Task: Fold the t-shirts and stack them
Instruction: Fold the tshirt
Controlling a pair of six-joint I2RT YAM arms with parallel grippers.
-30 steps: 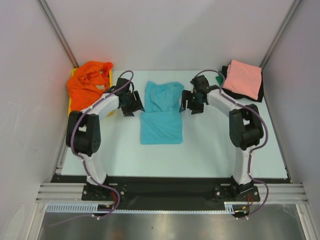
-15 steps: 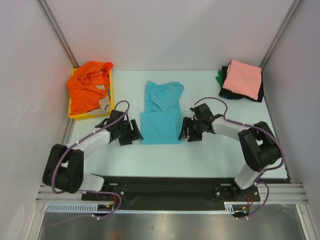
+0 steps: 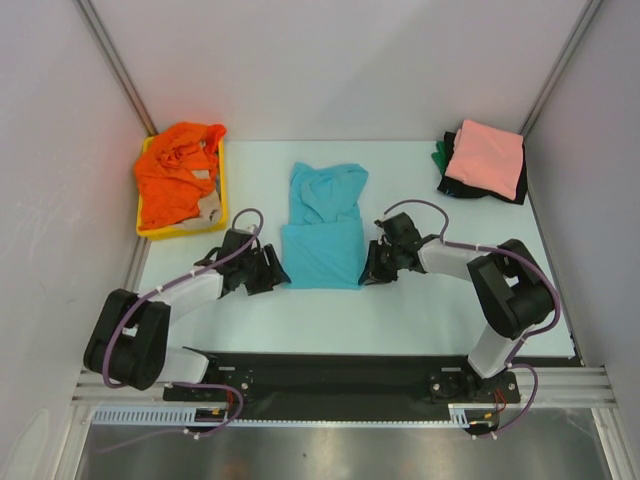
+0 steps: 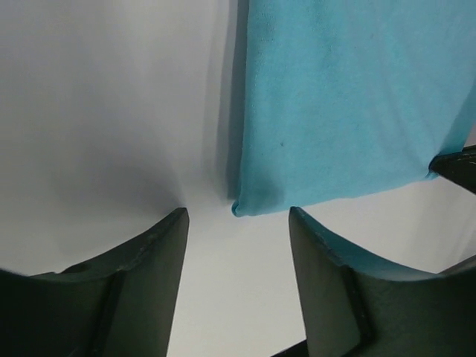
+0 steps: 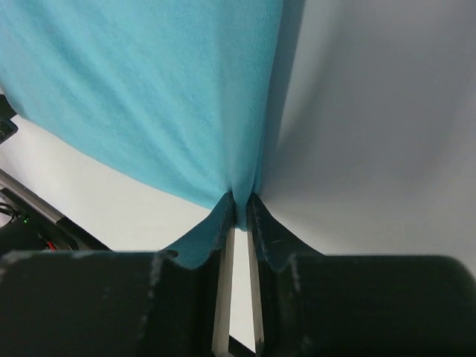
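Note:
A turquoise t-shirt [image 3: 322,232] lies partly folded in the middle of the table, its near half a neat rectangle. My right gripper [image 3: 366,272] is shut on that rectangle's near right corner; in the right wrist view the cloth [image 5: 163,97] is pinched between the fingertips [image 5: 242,210]. At the near left corner my left gripper [image 3: 280,277] stands open, and in the left wrist view the corner [image 4: 245,205] lies just ahead of the gap between the fingers [image 4: 167,245], untouched. An orange t-shirt [image 3: 172,178] is bunched at the far left. A salmon pink t-shirt [image 3: 486,155] tops a folded stack at the far right.
The orange t-shirt fills a shallow yellow tray [image 3: 222,186], with beige cloth [image 3: 208,207] showing at its near right. Under the pink t-shirt lie black [image 3: 518,186] and green [image 3: 440,155] cloth. Grey walls stand on three sides.
Both arms came down from the shirt's far half to its near corners. The right gripper has shut on the near right corner. The left gripper has moved closer to the left corner and narrowed a little.

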